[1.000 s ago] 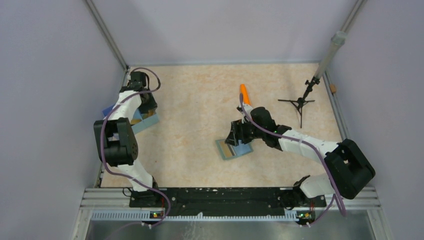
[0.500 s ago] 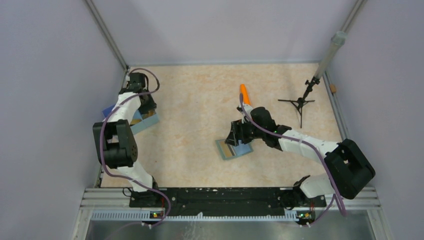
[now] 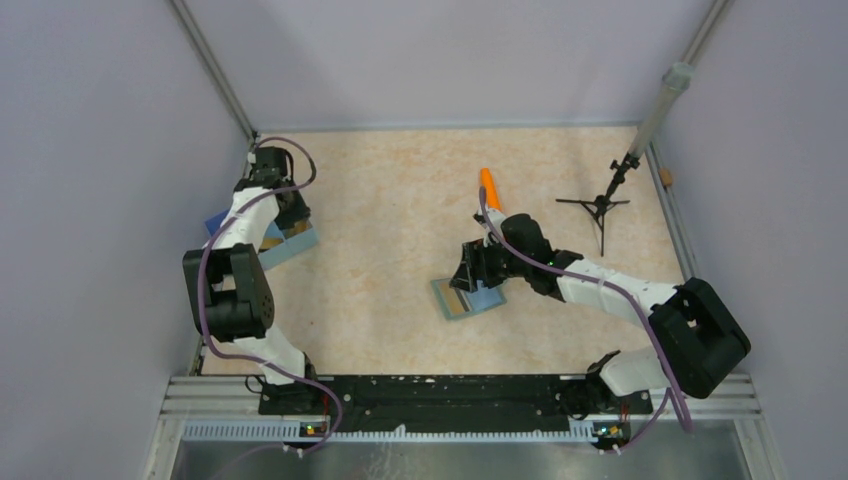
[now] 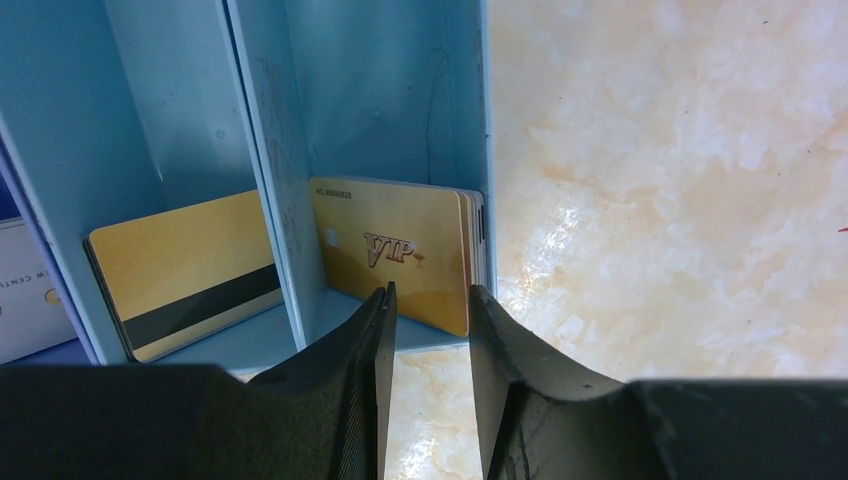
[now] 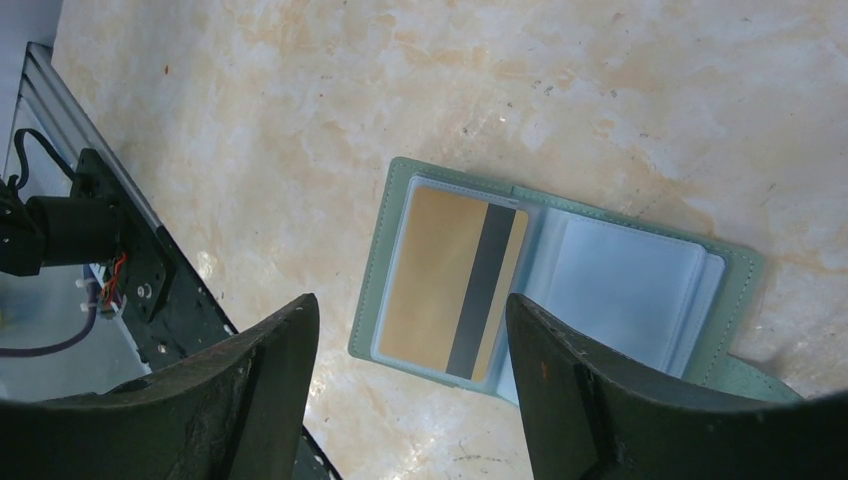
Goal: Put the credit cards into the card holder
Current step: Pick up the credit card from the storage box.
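Observation:
The card holder (image 5: pixel 625 290) lies open on the table, pale blue inside with a grey-green rim. One gold credit card with a dark stripe (image 5: pixel 450 280) sits in its left pocket. My right gripper (image 5: pixel 412 310) hangs open just above it, holding nothing. In the top view the card holder (image 3: pixel 488 298) lies under the right gripper (image 3: pixel 470 272). A gold card marked VIP (image 4: pixel 400 245) leans at the front of a stack in the blue tray's right compartment. A striped gold card (image 4: pixel 185 270) stands in the middle one. My left gripper (image 4: pixel 430 300) is narrowly open above the VIP card's near corner, gripping nothing.
The blue tray (image 3: pixel 293 245) sits by the left wall, with a white card (image 4: pixel 20 300) in its left compartment. An orange cylinder (image 3: pixel 490 186) lies behind the right gripper. A black tripod stand (image 3: pixel 600 206) is at the back right. Walls enclose the table.
The left arm has shifted slightly left and to the front over the tray, and its jaws have narrowed a little. The right arm and the card holder have not moved.

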You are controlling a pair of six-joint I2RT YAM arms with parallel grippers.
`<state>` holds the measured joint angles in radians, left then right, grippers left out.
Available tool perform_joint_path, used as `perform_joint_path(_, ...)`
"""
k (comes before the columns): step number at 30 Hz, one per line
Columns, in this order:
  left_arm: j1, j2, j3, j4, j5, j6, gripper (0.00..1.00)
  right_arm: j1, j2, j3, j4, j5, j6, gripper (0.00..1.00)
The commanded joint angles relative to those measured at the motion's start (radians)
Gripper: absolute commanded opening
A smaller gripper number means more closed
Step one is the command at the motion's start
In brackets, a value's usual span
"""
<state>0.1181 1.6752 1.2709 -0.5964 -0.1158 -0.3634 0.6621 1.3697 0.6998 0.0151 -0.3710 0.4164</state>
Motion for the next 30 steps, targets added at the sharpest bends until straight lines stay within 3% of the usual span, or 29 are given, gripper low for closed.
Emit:
perform_joint_path(1,0.009,-0.015,0.004,0.027,0.025,0.016,0.37,-0.012,-0.004,0.007,0.042,-0.020,0.004,0.67)
perform_joint_path(30,0.029,-0.008,0.004,-0.013,-0.015,0.015,0.34,-0.011,-0.001,0.006,0.048,-0.028,0.007,0.67)
